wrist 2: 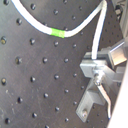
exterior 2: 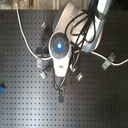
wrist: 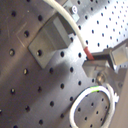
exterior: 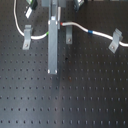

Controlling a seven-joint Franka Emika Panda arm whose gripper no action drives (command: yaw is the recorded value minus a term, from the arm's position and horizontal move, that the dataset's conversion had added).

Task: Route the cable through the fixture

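Cable red mark at claw fingertip

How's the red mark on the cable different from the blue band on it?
The red mark sits right beside the grey upright bar; the blue band lies further toward the first exterior view's right. The red mark shows in the first wrist view; the blue band in neither wrist view. Both are short marks on the white cable.
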